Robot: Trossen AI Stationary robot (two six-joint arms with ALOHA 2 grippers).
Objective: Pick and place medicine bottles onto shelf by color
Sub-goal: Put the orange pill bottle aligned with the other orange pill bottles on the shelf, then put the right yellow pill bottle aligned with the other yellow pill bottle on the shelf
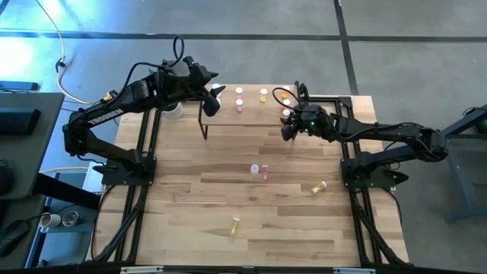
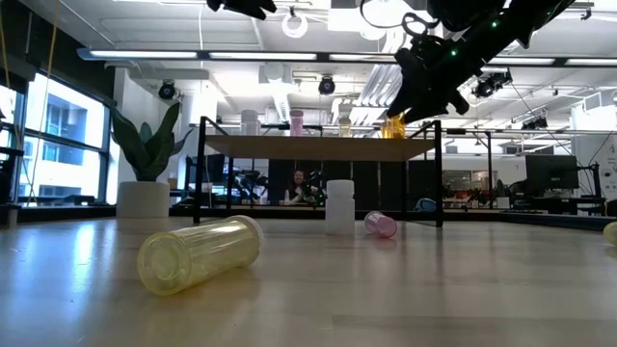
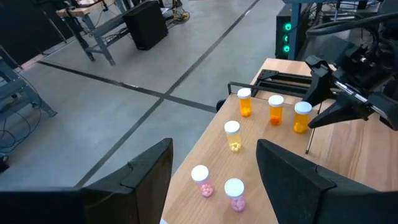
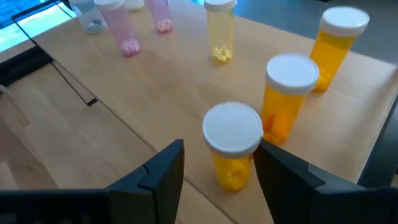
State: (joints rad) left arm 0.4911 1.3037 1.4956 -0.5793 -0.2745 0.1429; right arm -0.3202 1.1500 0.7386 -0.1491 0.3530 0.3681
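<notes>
Right gripper (image 4: 214, 163) straddles orange bottle (image 4: 232, 146) (upright) — fingers apart.

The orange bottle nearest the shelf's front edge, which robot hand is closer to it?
Right. The right gripper has its fingers on either side of that orange bottle on the shelf. The left gripper hangs over the shelf's other end.

bottles (image 4: 231, 145) on shelf (image 4: 112, 118), rest below

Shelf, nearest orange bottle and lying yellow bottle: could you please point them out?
Shelf (image 2: 318, 147): low view, front edge.
Nearest orange bottle (image 4: 232, 129): right wrist view, cap.
Lying yellow bottle (image 2: 200, 253): low view, side.
</notes>
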